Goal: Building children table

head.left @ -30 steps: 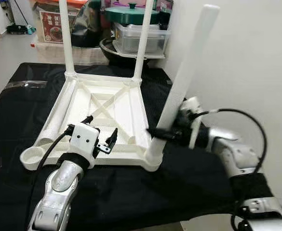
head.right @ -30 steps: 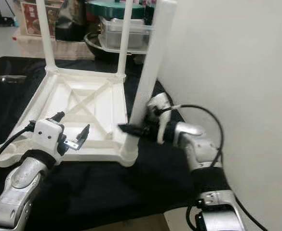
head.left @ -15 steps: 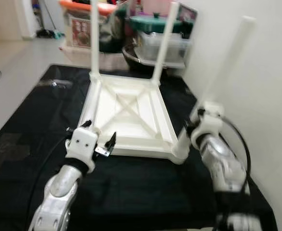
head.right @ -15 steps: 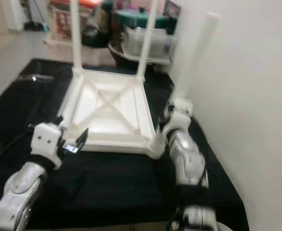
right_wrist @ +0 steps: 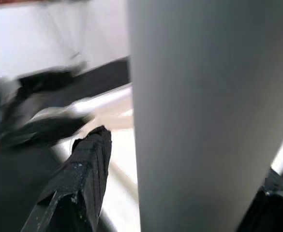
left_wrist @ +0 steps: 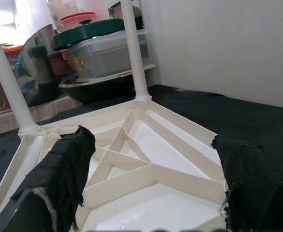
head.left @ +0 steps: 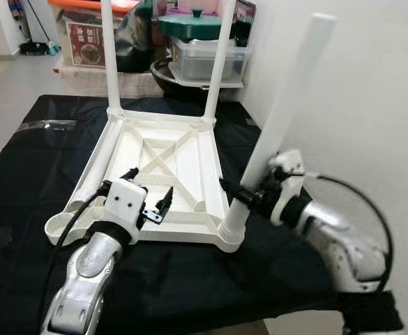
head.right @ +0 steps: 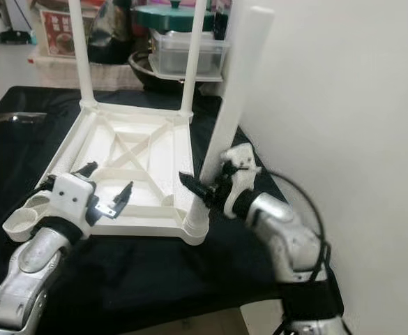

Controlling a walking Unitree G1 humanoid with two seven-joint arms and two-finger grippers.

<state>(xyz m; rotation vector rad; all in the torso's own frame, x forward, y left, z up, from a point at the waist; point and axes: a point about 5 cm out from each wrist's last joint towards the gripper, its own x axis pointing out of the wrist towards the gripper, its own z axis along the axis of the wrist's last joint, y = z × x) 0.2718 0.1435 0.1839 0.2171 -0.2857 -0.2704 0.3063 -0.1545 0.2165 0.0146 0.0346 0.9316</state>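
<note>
Left eye view: right gripper [head.left: 240, 195] is open around the tilted leg [head.left: 280, 118]; left gripper [head.left: 148, 199] fingers still apart.

1. The upturned table top [head.left: 165, 167] lies on the cloth-covered surface [head.left: 36, 153].
2. Two legs [head.left: 108, 59] stand at its far corners.
3. A third leg [head.left: 280, 118] stands tilted in its near right corner.
4. The right gripper [head.left: 240, 195] sits around that leg, low down.
5. The left gripper [head.left: 148, 195] hangs over its near edge.
6. Containers [head.left: 204, 49] sit behind it.

Smooth, slightly glossy white plastic children table top [head.left: 165, 171] and round white plastic legs [head.left: 280, 122]. Matt black cloth over the table [head.left: 190, 279]. Frayed black fabric on the fingertips [left_wrist: 66, 166].
</note>
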